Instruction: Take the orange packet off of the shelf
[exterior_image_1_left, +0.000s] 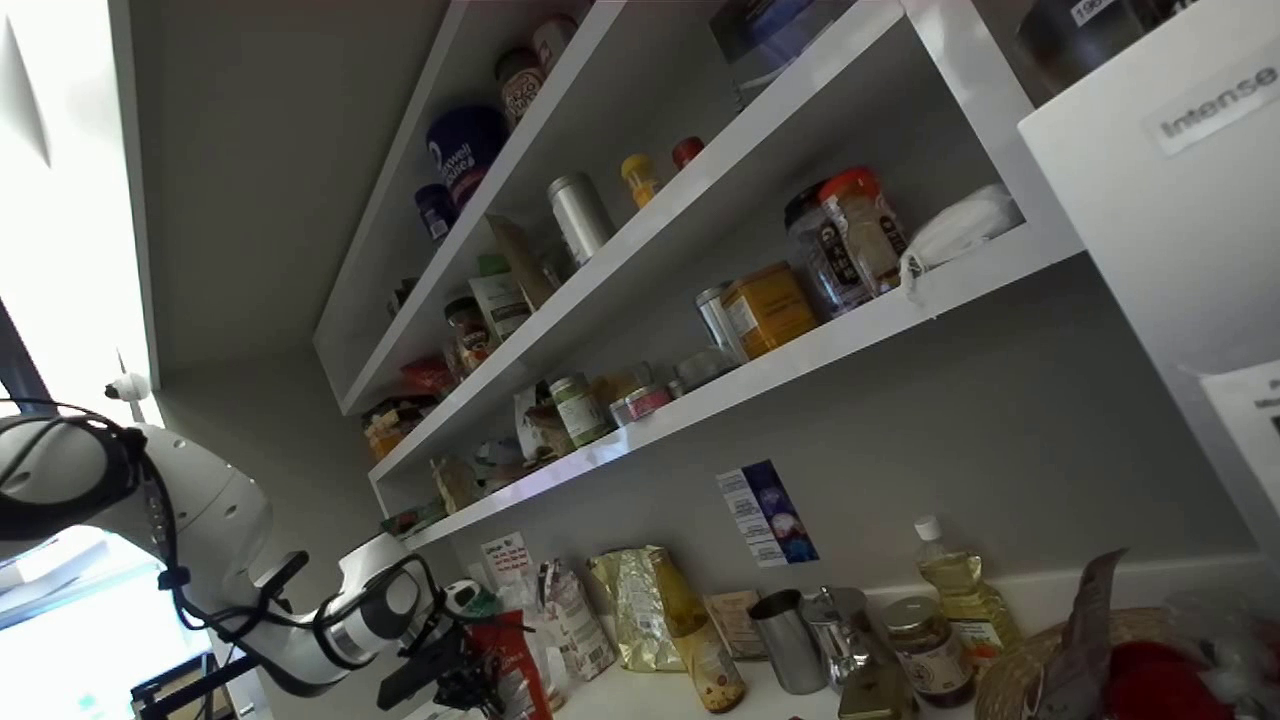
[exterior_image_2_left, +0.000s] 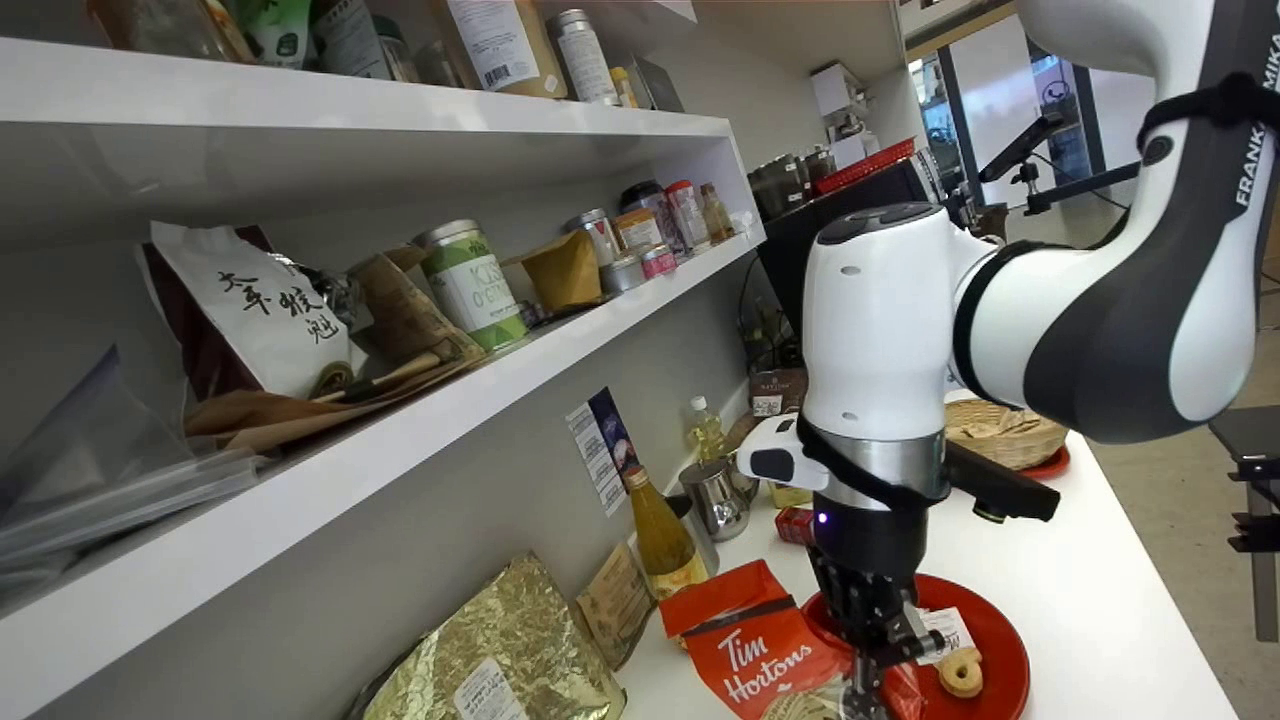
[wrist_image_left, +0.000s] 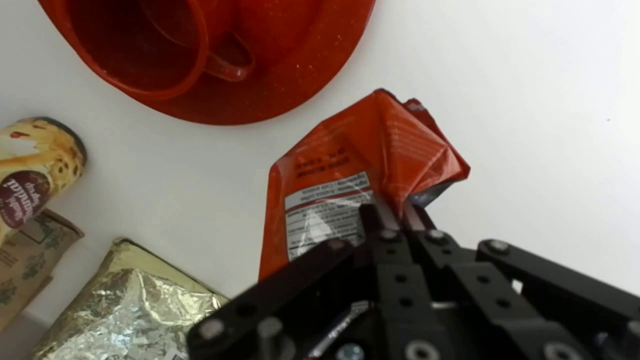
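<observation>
the jaws pinched a fold of the glossy red-orange plastic pouch (wrist_image_left: 345, 162), its bulk leftward in the wrist view.

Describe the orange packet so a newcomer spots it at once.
Find the white counter, then the robot arm over it; follow that down to its hand. The orange packet is pinched there. Unlike the gold foil bag and red plate nearby, it is a red-orange pouch lettered "Tim Hortons" in white.
</observation>
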